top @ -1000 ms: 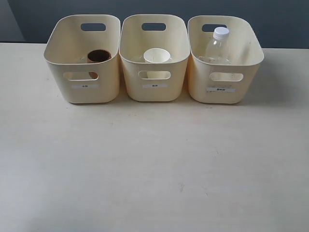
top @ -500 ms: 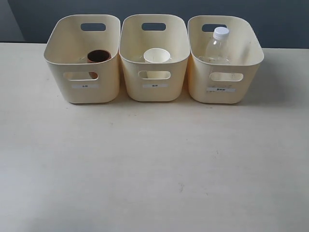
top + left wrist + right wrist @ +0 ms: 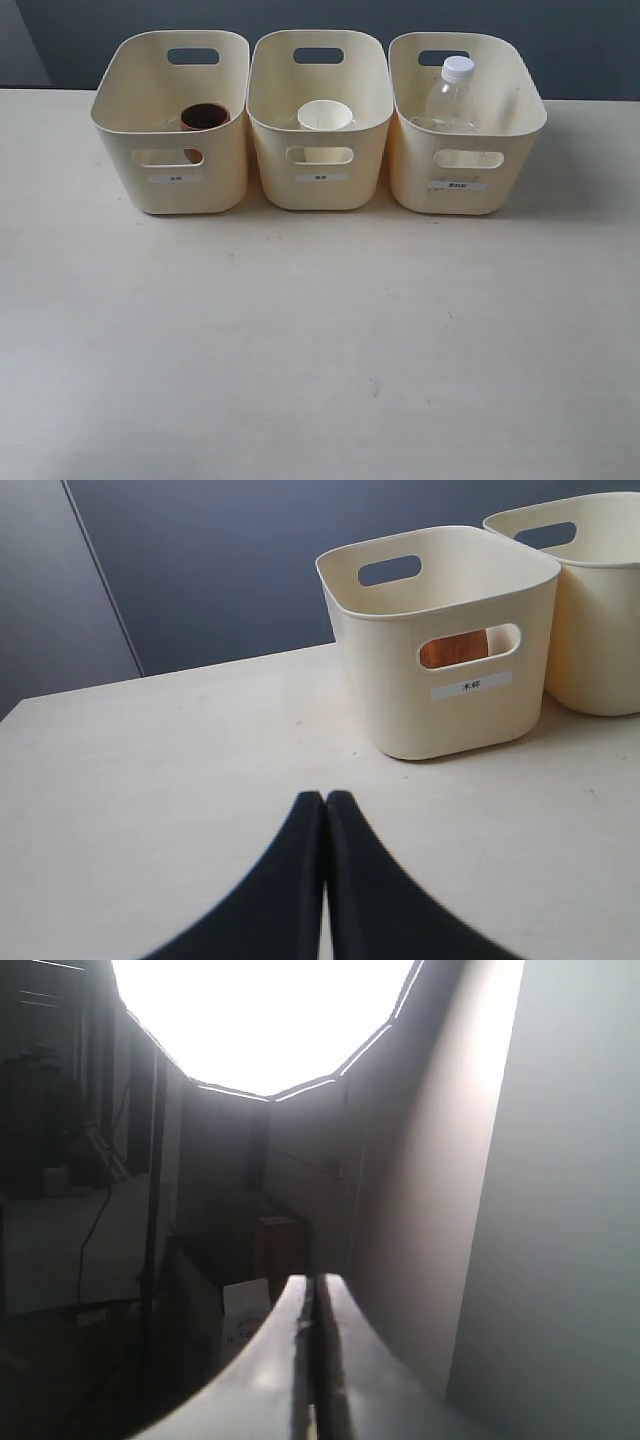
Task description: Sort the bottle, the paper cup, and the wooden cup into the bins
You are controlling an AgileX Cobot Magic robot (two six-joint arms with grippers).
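Paper cup (image 3: 325, 115) and bottle (image 3: 452, 100) show in exterior view only.

The wooden cup (image 3: 205, 116), paper cup (image 3: 325, 115) and bottle (image 3: 452, 95) (capped, upright) each stand in separate cream bins (image 3: 215, 188).

Left fingers (image 3: 285, 880) — smooth, black, tapering; right fingers (image 3: 275, 1360) — same curve, dimly lit.

wooden cup (image 3: 206, 114) mostly hidden in bin (image 3: 170, 195), neighbouring bin (image 3: 600, 630) cropped
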